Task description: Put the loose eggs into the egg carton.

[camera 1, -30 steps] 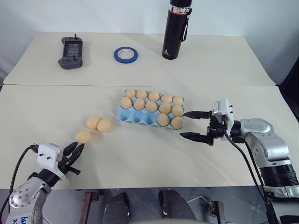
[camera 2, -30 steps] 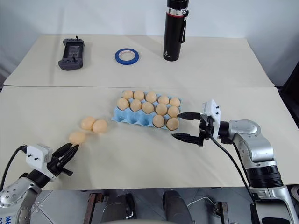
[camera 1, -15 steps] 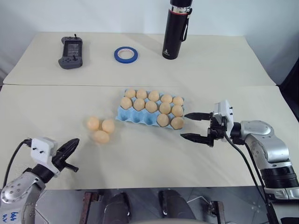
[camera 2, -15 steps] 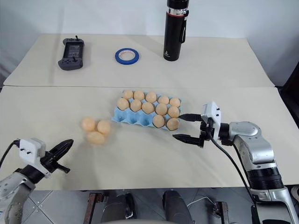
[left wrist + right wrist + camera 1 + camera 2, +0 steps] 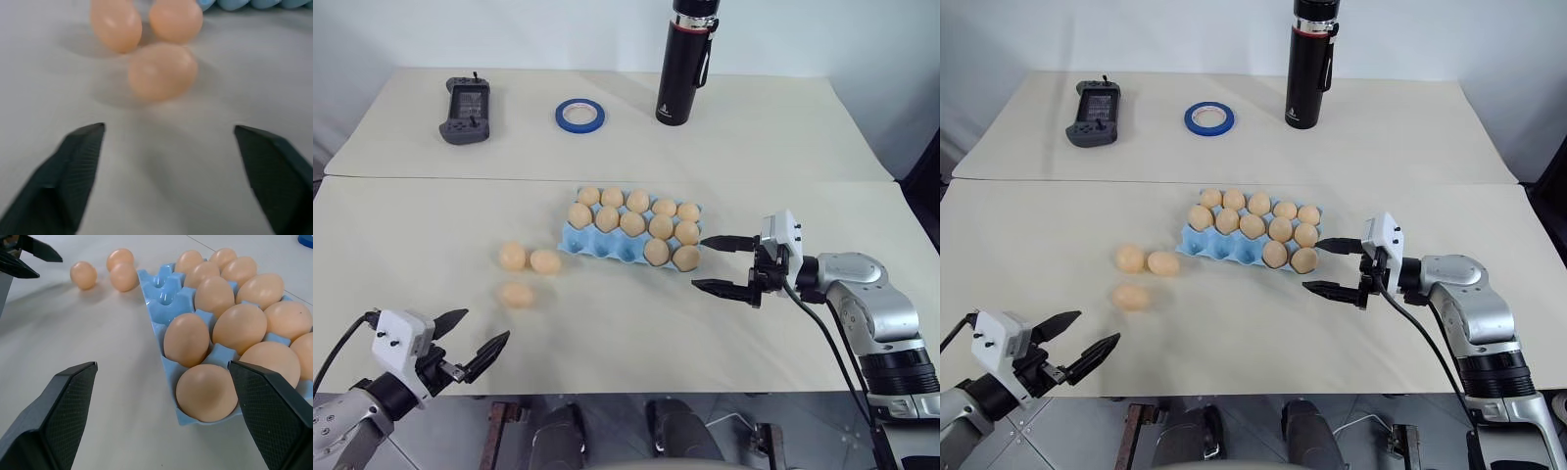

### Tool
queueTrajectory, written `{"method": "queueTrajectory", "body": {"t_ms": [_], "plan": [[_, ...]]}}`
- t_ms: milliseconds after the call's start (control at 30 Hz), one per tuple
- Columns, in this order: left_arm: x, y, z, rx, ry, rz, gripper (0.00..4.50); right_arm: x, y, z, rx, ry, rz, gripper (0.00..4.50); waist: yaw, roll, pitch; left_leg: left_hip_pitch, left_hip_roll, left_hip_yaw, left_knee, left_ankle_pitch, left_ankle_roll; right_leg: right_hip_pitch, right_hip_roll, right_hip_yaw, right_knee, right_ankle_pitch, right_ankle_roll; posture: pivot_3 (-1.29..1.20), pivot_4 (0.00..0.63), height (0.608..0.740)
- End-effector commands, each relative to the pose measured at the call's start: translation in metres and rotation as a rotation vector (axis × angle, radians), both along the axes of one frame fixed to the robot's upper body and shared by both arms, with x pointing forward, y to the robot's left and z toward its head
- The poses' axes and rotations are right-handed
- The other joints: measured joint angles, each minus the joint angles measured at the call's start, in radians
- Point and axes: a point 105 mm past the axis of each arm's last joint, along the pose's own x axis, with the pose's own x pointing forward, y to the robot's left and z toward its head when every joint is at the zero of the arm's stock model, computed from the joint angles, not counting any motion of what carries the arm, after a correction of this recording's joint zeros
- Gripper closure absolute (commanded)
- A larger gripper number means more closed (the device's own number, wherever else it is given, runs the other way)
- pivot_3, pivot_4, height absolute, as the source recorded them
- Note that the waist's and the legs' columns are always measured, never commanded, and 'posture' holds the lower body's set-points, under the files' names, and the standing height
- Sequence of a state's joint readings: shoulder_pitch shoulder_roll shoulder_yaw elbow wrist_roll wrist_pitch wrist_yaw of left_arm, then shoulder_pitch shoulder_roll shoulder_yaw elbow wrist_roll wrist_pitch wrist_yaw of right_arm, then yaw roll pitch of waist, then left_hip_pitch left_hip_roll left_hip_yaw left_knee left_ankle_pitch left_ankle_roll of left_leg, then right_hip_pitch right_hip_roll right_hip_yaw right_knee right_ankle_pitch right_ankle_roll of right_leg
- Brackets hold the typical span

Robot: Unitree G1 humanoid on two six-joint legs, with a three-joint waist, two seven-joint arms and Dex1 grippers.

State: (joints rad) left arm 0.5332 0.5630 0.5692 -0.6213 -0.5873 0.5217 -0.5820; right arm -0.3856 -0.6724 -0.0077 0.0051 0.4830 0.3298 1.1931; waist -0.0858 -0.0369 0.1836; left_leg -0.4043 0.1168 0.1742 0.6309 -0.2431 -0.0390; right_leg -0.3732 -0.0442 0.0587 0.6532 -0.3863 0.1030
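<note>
1. The left gripper (image 5: 473, 338) was pinched together near 1 egg a second ago. Now its fingers are wide apart and hold nothing, and it has pulled back toward the near table edge.
2. That egg has moved. The 3 loose eggs (image 5: 517, 294) now lie in a small bunch on the table (image 5: 431, 235), left of the egg carton (image 5: 607, 243).
3. The right gripper (image 5: 713, 262) has stayed put, fingers apart and empty, just beside the carton's right end.
4. Far back stand a black bottle (image 5: 684, 61), a blue tape ring (image 5: 579, 116) and a grey handheld device (image 5: 465, 99), well away.
5. The carton holds 12 eggs, with empty cups in its near row. The nearest loose egg lies straight ahead of the left gripper, not touching.
</note>
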Motion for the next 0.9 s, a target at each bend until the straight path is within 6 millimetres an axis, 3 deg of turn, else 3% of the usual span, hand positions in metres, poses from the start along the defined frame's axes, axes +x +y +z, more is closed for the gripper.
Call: {"method": "queueTrajectory", "body": {"t_ms": [33,300,900], "plan": [[0.002,0.003,0.007,0.051,-0.051,0.022,0.04,0.002,-0.003,0.010,0.003,-0.042,-0.003,0.00,0.000,0.000,0.000,0.000,0.000,0.000,0.000,0.000,0.000,0.000,0.000,0.000,0.000,0.000,0.000,0.00,0.150,0.740],[0.037,-0.014,0.012,0.066,-0.205,-0.001,0.04,0.004,-0.001,0.009,-0.001,-0.045,-0.004,0.00,0.002,0.000,0.000,0.000,-0.001,0.000,0.000,0.000,0.000,0.000,0.001,0.000,0.000,0.000,0.000,0.00,0.150,0.740],[0.057,-0.027,-0.006,0.050,-0.208,-0.023,0.04,0.003,-0.004,0.009,-0.003,-0.056,-0.036,0.00,0.002,0.001,0.000,0.000,0.000,0.001,0.001,0.000,0.000,-0.001,0.003,0.000,0.001,0.001,0.002,0.00,0.150,0.740]]}}
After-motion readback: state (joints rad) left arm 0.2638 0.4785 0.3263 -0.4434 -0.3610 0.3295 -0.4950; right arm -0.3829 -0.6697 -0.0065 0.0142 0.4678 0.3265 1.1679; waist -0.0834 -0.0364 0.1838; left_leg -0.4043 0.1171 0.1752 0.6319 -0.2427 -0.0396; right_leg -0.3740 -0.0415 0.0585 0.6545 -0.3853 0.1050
